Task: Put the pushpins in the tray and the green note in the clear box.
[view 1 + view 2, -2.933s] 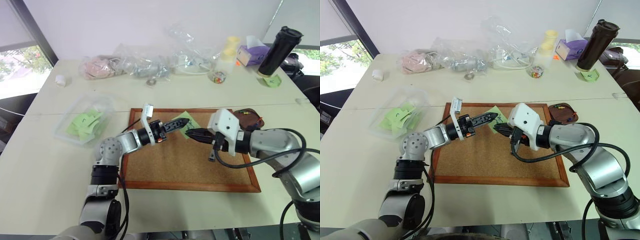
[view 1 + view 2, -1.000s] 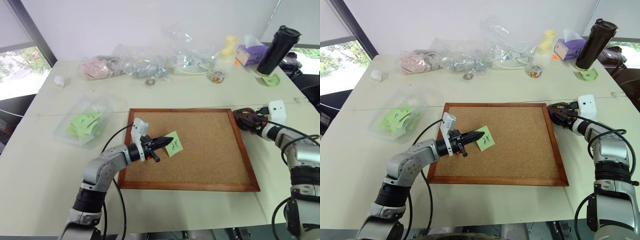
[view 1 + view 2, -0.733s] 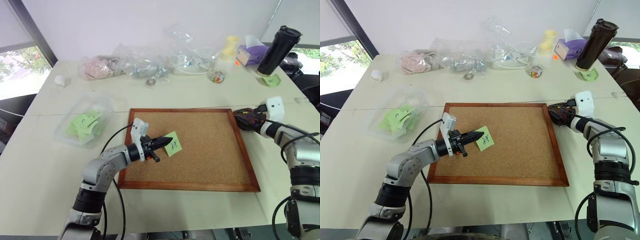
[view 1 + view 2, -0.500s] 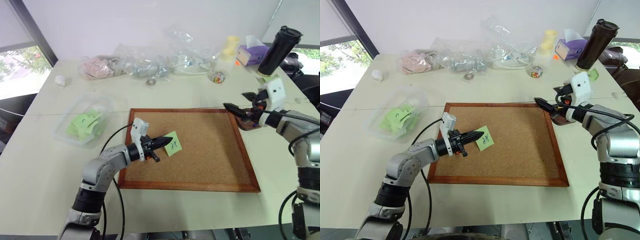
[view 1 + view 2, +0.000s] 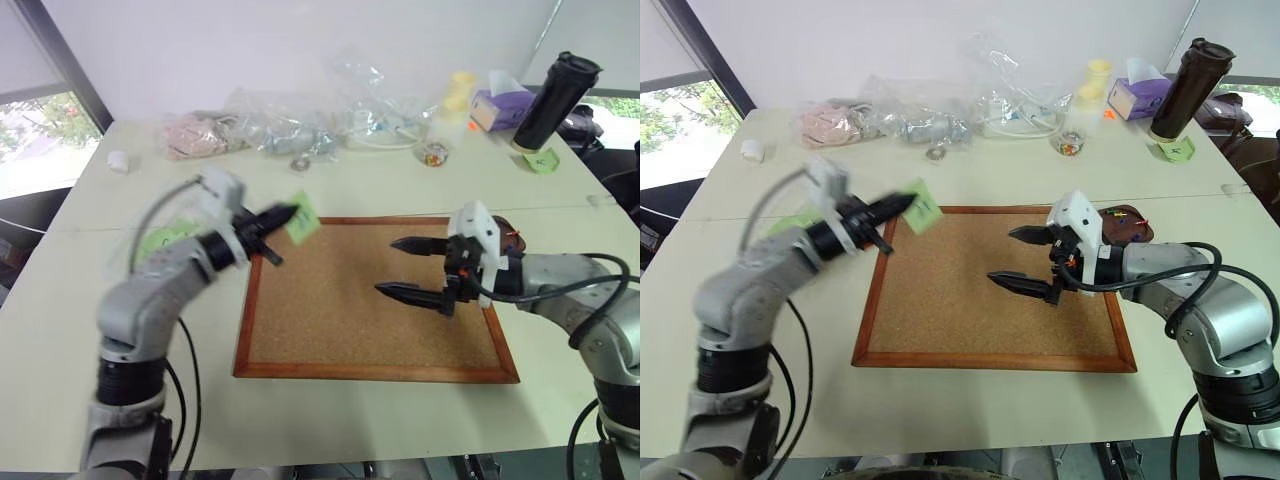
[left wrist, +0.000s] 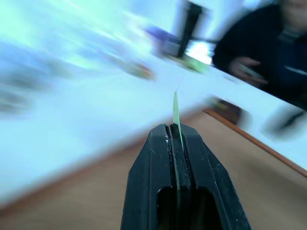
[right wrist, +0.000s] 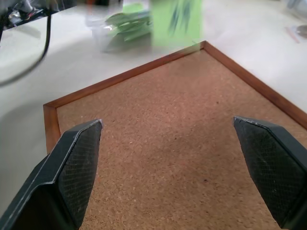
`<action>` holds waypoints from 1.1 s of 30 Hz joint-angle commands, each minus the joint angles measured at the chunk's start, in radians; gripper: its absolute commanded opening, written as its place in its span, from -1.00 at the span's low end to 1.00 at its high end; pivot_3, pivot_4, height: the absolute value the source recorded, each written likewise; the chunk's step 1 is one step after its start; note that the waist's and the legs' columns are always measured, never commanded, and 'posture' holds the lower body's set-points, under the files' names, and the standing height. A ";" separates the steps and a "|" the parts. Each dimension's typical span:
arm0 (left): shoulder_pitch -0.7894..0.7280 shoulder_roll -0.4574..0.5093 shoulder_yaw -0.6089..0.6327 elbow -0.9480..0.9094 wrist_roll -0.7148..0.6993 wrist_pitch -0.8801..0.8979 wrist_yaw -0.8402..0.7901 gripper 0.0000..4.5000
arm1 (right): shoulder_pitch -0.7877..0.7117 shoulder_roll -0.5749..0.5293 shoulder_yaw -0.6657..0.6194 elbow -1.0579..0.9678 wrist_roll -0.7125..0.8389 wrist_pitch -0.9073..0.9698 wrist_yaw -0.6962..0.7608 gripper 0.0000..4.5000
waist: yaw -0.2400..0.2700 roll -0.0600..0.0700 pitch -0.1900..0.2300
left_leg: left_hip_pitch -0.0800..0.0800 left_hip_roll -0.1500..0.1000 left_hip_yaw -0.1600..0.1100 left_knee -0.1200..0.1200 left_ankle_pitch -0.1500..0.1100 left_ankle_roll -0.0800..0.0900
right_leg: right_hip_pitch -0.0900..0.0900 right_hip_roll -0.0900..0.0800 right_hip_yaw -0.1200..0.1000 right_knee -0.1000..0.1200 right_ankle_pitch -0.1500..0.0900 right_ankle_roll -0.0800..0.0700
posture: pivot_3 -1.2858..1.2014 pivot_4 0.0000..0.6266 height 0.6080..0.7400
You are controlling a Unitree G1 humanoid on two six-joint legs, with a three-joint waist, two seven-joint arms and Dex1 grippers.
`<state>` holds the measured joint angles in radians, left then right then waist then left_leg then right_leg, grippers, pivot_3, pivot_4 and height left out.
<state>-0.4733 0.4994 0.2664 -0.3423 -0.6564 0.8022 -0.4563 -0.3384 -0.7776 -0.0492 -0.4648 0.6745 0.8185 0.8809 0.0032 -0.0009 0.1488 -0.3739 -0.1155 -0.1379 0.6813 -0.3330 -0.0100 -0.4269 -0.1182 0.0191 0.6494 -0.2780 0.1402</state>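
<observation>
A pale cream tabletop [image 5: 330,190] runs back to a plain white wall [image 5: 250,45]. Beyond the tabletop's left edge, a dark-framed window [image 5: 30,130] shows daylight and greenery. Another bright window [image 5: 620,105] sits past the far right corner.
</observation>
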 commanded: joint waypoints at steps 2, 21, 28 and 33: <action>0.033 0.157 0.151 0.072 0.022 -0.026 -0.037 -1.00 | -0.054 0.020 0.039 0.029 -0.030 -0.051 0.014 0.98 | -0.001 0.000 0.000 | 0.000 0.000 0.000 -0.001 0.000 0.000 | 0.000 0.000 0.000 0.000 0.000 0.000 | 0.03 -0.52 1.00; 0.148 0.289 0.156 0.302 0.067 -0.133 -0.244 0.99 | -0.062 0.009 0.068 0.085 -0.105 -0.105 0.039 1.00 | 0.009 -0.002 0.001 | -0.001 -0.002 -0.003 0.000 0.000 0.000 | 0.000 -0.001 -0.002 0.000 0.000 0.000 | 0.03 -0.52 1.00; 0.188 0.340 0.163 0.048 -0.111 -0.005 -0.346 0.99 | -0.010 -0.052 -0.003 0.041 -0.069 -0.078 0.060 1.00 | 0.007 -0.002 0.001 | -0.001 -0.001 -0.002 -0.001 0.000 0.000 | 0.000 -0.001 -0.001 -0.001 0.000 0.000 | 0.03 -0.52 1.00; 0.233 0.357 0.070 -0.106 -0.105 -0.005 -0.369 0.99 | 0.038 -0.121 -0.057 0.003 -0.040 -0.065 0.099 1.00 | 0.009 -0.002 0.001 | 0.000 -0.002 -0.002 -0.001 0.000 0.000 | 0.001 -0.002 0.000 -0.001 0.000 0.000 | 0.03 -0.52 1.00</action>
<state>-0.2564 0.8387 0.3632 -0.3997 -0.7734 0.8139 -0.8112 -0.3033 -0.8815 -0.0633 -0.4211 0.6073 0.7561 0.9622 0.0122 -0.0031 0.1500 -0.3743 -0.1169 -0.1401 0.6806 -0.3333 -0.0097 -0.4258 -0.1198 0.0188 0.6482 -0.2780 0.1400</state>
